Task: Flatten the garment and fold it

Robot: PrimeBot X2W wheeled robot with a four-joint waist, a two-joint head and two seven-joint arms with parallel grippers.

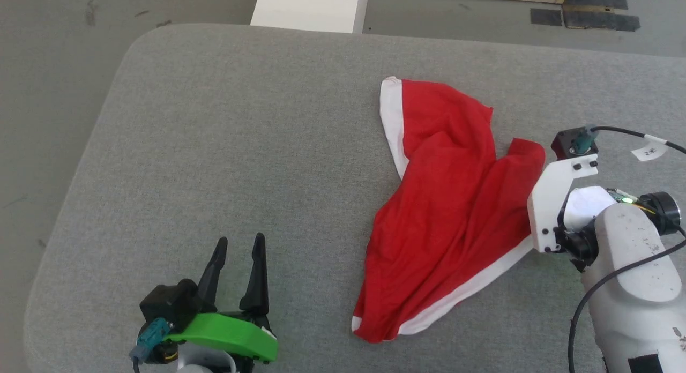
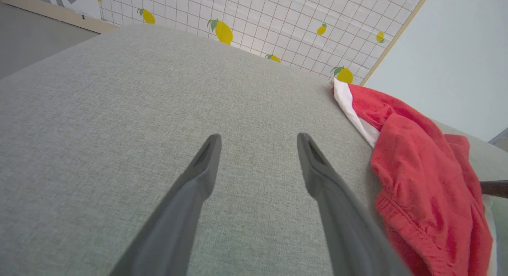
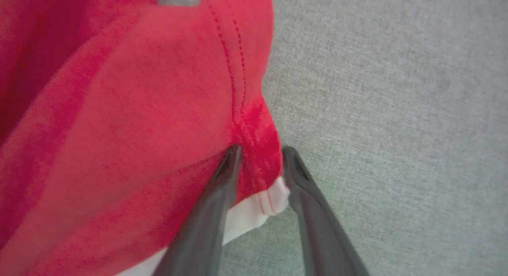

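Grey cushion [image 1: 214, 148]; right fingers [image 3: 214, 212] half-spread astride garment [image 3: 119, 129] hem.

We count one garment [image 1: 445, 212] on one tabletop [image 1: 241, 148] and two grippers, the left gripper [image 1: 241, 239] and the right gripper [image 3: 262, 149] beside the garment, each with two fingers [image 2: 198, 177].

A robot test lab, by its padded grey table [image 1: 214, 148], tape-patched bare floor [image 1: 48, 94] and lemon-print backdrop [image 2: 278, 22].
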